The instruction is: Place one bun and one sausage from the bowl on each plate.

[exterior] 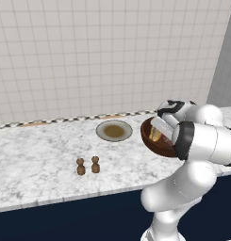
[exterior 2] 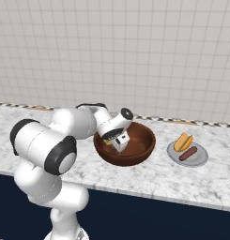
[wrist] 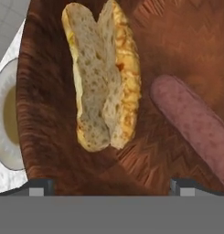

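From the left side, the arm leans over the marble counter (exterior: 41, 160) with its gripper (exterior: 156, 133) dipped into the dark reddish-brown bowl (exterior: 152, 141). Just left of the bowl sits the plate with the brownish centre (exterior: 114, 131), nothing on it yet. Two small wooden shakers (exterior: 87, 165) stand nearer the counter's front edge, well apart from the work.

From the right side, the gripper (exterior 2: 118, 145) hangs inside the bowl (exterior 2: 135, 152), and beyond the bowl the plain grey plate (exterior 2: 201, 159) already carries a bun (exterior 2: 183, 141) and a sausage (exterior 2: 188, 153) side by side. So I judge one plate served and one to go.

Looking along the hand, the finger tips (wrist: 40, 186) stand wide apart with nothing between them. A split bun (wrist: 102, 77) lies just ahead, roughly between the tips, and a sausage (wrist: 193, 121) lies just beside it on the bowl floor (wrist: 177, 36). The empty plate's rim (wrist: 1, 151) peeks past the bowl wall.

The risk I see: the bun lies open, so closing on it could catch only one half or squash it. The sausage lies near enough that the tip on that side might nudge it. The bowl's curved wall could also block a finger on the way down.
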Available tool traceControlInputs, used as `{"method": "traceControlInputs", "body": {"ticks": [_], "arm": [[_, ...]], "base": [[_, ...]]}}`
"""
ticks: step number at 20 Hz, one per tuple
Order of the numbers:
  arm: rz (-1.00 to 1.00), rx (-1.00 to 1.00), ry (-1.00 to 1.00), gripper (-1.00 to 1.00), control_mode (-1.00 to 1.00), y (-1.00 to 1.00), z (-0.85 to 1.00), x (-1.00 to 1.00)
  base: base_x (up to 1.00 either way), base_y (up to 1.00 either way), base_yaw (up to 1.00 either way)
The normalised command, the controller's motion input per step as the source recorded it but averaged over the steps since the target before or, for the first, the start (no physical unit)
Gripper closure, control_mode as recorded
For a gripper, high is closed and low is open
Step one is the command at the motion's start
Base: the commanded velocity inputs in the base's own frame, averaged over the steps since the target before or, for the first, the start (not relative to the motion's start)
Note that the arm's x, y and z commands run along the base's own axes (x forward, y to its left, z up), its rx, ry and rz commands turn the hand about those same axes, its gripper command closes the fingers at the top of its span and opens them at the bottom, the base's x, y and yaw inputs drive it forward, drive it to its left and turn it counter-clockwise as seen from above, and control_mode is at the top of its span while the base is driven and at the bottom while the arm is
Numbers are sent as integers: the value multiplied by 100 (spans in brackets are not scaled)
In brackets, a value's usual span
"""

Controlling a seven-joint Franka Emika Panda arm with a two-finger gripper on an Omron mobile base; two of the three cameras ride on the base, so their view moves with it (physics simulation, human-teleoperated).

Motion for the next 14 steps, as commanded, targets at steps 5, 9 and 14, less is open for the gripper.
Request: {"method": "traceControlInputs", "body": {"ticks": [5, 9, 14], "arm": [[-1, 0, 0, -100, -100, 0, -6, 30], [0, 0, 0, -100, -100, 0, -20, 22], [0, 0, 0, -100, -100, 0, -25, 18]], "base": [[0, 0, 0], [0, 0, 0], [0, 0, 0]]}}
